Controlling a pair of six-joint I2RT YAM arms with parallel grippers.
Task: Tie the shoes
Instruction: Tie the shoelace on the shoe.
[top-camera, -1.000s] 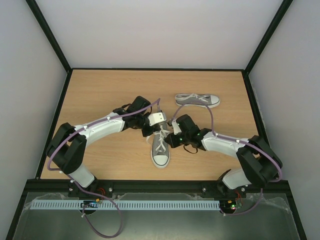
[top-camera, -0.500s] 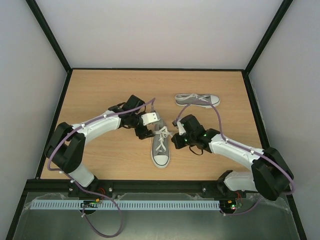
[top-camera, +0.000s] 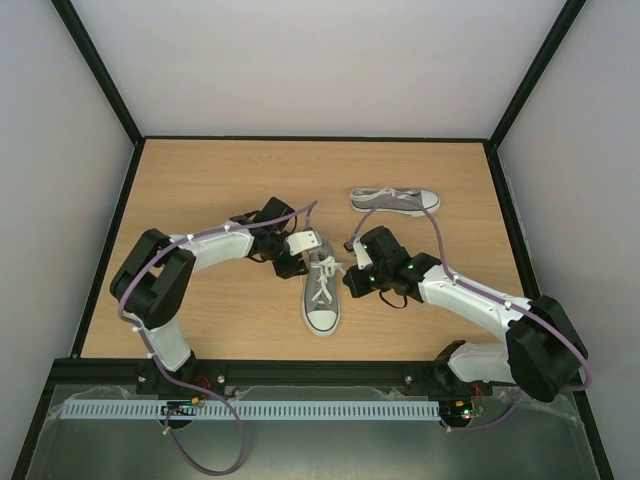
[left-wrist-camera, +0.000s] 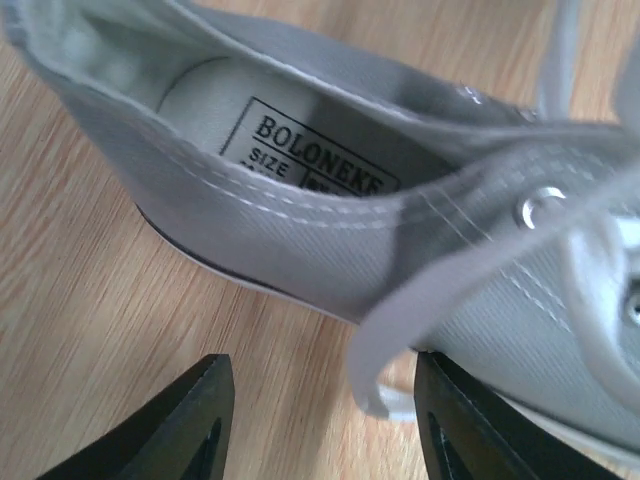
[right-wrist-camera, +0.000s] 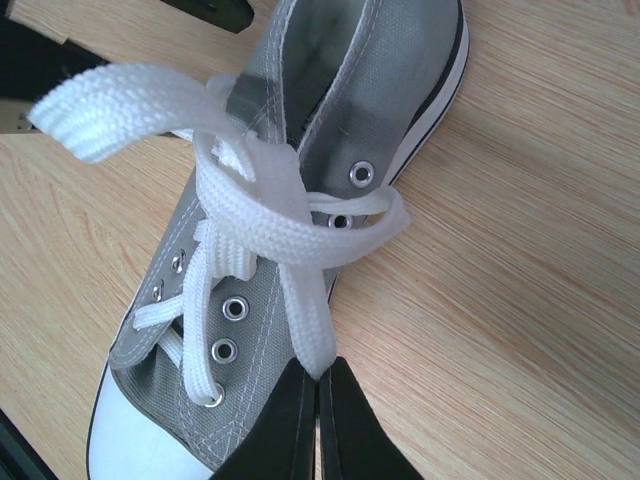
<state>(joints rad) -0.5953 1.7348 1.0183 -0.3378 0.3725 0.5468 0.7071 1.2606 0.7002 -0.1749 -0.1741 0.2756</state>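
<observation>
One grey shoe (top-camera: 321, 292) stands mid-table with its white toe cap toward me; the other shoe (top-camera: 395, 200) lies farther back on the right. My left gripper (left-wrist-camera: 325, 415) is open beside the near shoe's heel (left-wrist-camera: 290, 230). A loose lace end (left-wrist-camera: 372, 355) dangles between its fingers (left-wrist-camera: 190, 425) without being pinched. My right gripper (right-wrist-camera: 318, 378) is shut on a white lace (right-wrist-camera: 300, 300) that runs up to a loose crossing over the tongue. A free lace end (right-wrist-camera: 90, 118) sticks out to the upper left. From above, both grippers (top-camera: 293, 266) (top-camera: 350, 282) flank the near shoe.
The wooden table (top-camera: 200, 190) is bounded by a black frame (top-camera: 105, 240) and pale walls. Purple cables (top-camera: 430, 235) loop over both arms. Both arm bases sit at the near edge (top-camera: 320, 370).
My left gripper has opened and let go of its lace, shifting slightly beside the heel. My right gripper has shut on the other lace and the right arm has shifted slightly right.
</observation>
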